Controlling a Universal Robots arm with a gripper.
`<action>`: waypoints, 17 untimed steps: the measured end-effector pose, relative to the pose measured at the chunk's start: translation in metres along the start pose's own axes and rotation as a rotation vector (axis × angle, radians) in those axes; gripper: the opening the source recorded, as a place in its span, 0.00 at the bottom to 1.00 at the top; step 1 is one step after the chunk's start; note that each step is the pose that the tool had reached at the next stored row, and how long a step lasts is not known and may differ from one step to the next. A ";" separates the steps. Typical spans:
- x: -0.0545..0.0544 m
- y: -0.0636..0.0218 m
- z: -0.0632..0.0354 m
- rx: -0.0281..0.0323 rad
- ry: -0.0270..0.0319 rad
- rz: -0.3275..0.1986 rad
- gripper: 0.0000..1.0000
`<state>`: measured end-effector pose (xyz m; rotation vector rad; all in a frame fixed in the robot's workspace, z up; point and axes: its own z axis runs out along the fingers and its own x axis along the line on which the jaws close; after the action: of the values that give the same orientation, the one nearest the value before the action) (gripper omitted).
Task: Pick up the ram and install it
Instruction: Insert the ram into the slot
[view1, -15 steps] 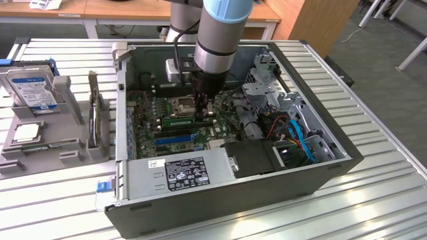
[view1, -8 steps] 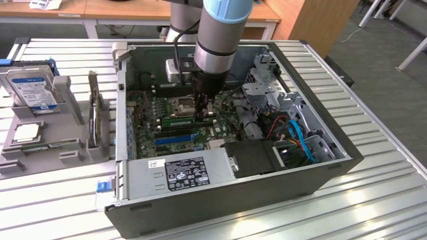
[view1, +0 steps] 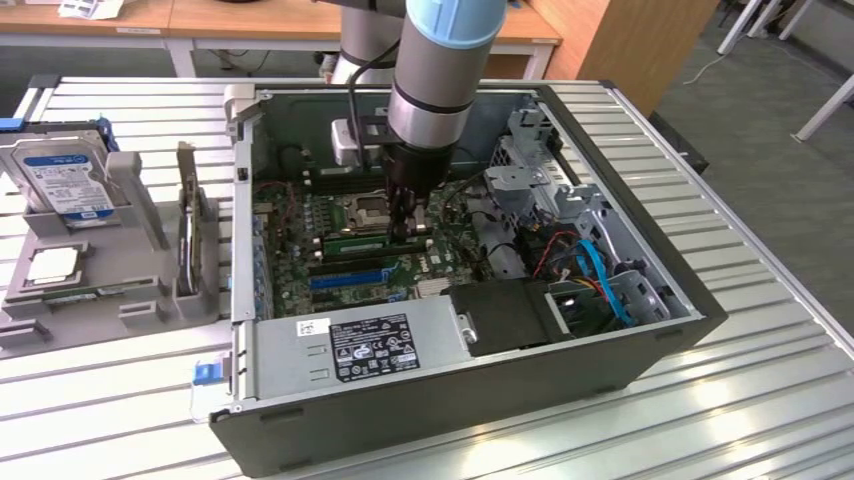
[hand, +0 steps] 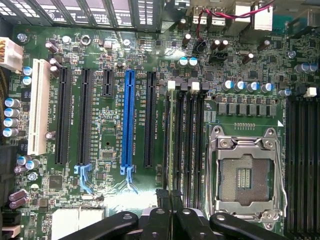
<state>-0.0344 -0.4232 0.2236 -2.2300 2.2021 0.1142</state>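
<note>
Now we start at the gripper (view1: 407, 228), low inside the computer case (view1: 481, 415), in the middle of the exterior view. Its fingers are pressed close together, and they seem to pinch the top edge of the ram (view1: 358, 243). The ram is the thin green stick standing on its long edge just under the fingers, down at the memory slots (hand: 190, 140).

We think this step is seating the stick. To do it well, we would keep the stick straight up, not leaning. We would line it up with one slot from end to end. We would push straight down, gently and evenly, so both ends go in together. We would also keep clear of the open processor socket (hand: 246, 172) right beside the slots.

Then we count. We see one gripper and one ram in it. We count four memory slots in a row next to the one socket. More slots sit on the socket's other side, but we cannot count them well. Farther out are one blue slot (hand: 128, 120), one white slot (hand: 40, 110), three long black slots (hand: 62, 120) and one short one. On the exterior view's left, on the table (view1: 747, 400), are one hard drive (view1: 60, 180) and one square processor chip (view1: 54, 265).
</note>
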 end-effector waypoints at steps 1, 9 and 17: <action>0.000 0.0000 0.0001 0.0000 0.0000 0.000 0.12; 0.000 -0.0001 0.0013 0.0001 -0.0001 0.000 0.12; 0.000 -0.0001 0.0016 0.0000 0.0000 0.000 0.12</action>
<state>-0.0344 -0.4232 0.2220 -2.2300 2.2021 0.1141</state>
